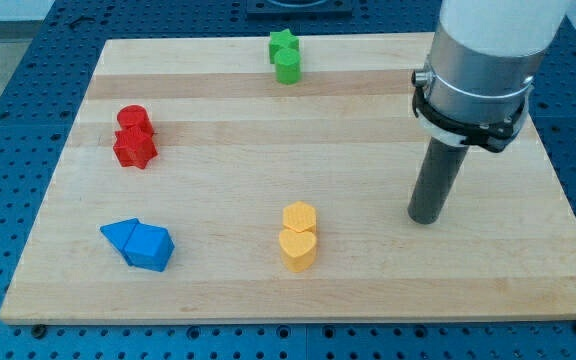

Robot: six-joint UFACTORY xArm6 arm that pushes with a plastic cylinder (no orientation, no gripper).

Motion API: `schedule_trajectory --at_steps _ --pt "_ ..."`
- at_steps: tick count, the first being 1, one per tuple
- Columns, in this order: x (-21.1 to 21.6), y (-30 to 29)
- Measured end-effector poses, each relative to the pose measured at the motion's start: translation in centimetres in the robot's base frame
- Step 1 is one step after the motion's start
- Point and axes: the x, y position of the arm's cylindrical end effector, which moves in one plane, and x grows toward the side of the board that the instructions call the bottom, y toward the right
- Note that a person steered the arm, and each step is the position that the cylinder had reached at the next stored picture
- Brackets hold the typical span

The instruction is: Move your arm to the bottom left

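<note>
My tip (425, 217) rests on the wooden board (368, 290) at the view's right, a little below mid-height. It touches no block. The nearest blocks are a yellow hexagon (299, 216) and a yellow heart (298, 249), stacked close together to the tip's left. Two blue blocks, a triangle (120, 235) and a cube, lie at the view's bottom left. A red cylinder (133, 119) and a red star (134, 149) sit at the left. A green star (283, 43) and a green cylinder (287, 67) sit at the top centre.
The board lies on a blue perforated table (8, 150). The arm's white and grey body (478, 60) hangs over the board's top right corner.
</note>
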Motion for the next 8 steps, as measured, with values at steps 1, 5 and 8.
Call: schedule_trajectory --at_steps 1,5,8 --pt "-0.4 0.0" --pt "-5.1 -1.3" --pt "-5.2 -14.8"
